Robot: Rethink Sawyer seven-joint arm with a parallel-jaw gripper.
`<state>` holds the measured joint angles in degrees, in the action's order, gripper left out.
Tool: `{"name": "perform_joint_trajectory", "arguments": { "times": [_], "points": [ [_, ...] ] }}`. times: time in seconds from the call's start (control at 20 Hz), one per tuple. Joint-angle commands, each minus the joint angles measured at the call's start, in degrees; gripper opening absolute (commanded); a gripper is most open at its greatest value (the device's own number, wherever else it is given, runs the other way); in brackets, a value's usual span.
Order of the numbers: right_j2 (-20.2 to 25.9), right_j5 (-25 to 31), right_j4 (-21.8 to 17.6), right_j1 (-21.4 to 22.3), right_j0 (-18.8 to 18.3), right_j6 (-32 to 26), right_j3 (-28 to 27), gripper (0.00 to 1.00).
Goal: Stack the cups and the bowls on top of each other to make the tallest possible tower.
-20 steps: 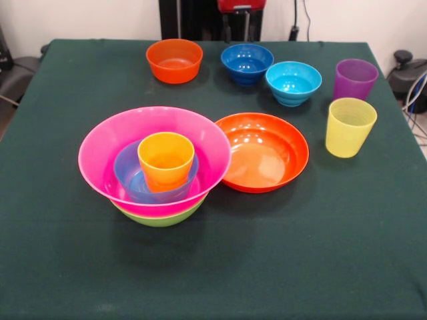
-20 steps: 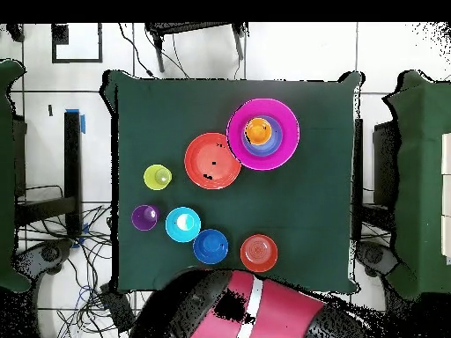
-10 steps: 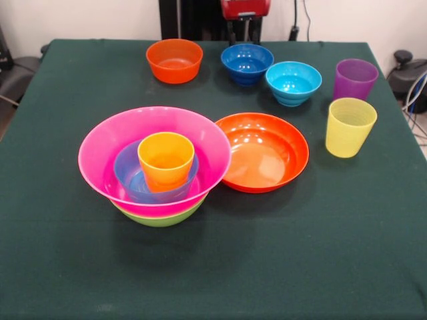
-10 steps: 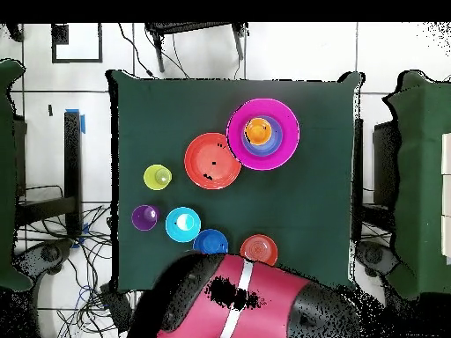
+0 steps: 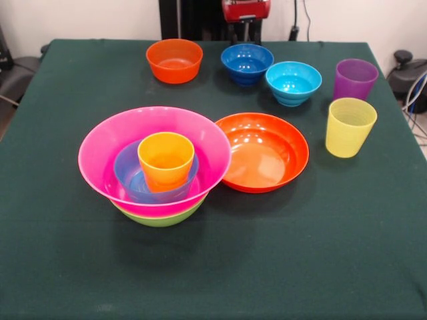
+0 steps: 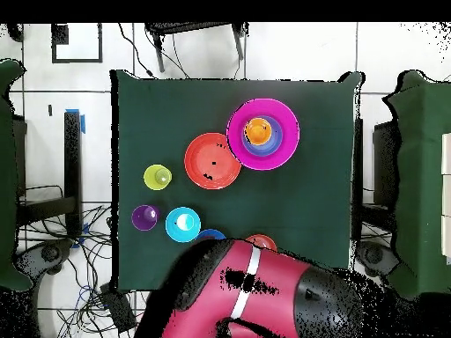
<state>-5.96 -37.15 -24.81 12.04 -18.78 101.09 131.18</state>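
Note:
The tower (image 5: 155,160) stands left of centre: a big pink bowl (image 5: 107,150) nested in a lime green bowl (image 5: 160,217), holding a small blue bowl (image 5: 130,179) with the orange cup (image 5: 165,159) upright in it. Beside it lies the shallow orange bowl (image 5: 263,153). Along the far side sit a small orange bowl (image 5: 175,60), a dark blue bowl (image 5: 247,62) and a cyan bowl (image 5: 293,83). The purple cup (image 5: 355,79) and yellow cup (image 5: 350,127) stand at the right. My gripper (image 5: 245,30) hangs just behind the dark blue bowl, holding nothing.
In the overhead view my red arm (image 6: 251,295) reaches over the table edge and covers most of the dark blue bowl (image 6: 210,234) and small orange bowl (image 6: 262,238). The green table (image 5: 320,260) ends near the cups; cables (image 6: 84,246) and chairs surround it.
My arm has swung further over the table's robot side, covering more of the dark blue and small orange bowls from above. The gripper shows slightly lower. No cup or bowl has moved.

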Motion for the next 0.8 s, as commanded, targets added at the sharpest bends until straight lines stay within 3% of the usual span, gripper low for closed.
{"name": "perform_joint_trajectory", "arguments": {
  "times": [0.05, 0.3, 0.55, 0.8],
  "points": [
    [3.7, -1.4, -2.0, -2.7, -1.8, 8.7, -9.7, 1.0],
    [3.9, -0.3, -2.0, 0.1, -2.3, 8.9, -7.6, 1.0],
    [2.6, -2.2, 0.0, 7.8, -0.9, 9.5, -2.9, 1.0],
    [3.9, 2.6, -0.8, 13.8, -2.1, 9.5, -0.6, 1.0]
  ]
}}
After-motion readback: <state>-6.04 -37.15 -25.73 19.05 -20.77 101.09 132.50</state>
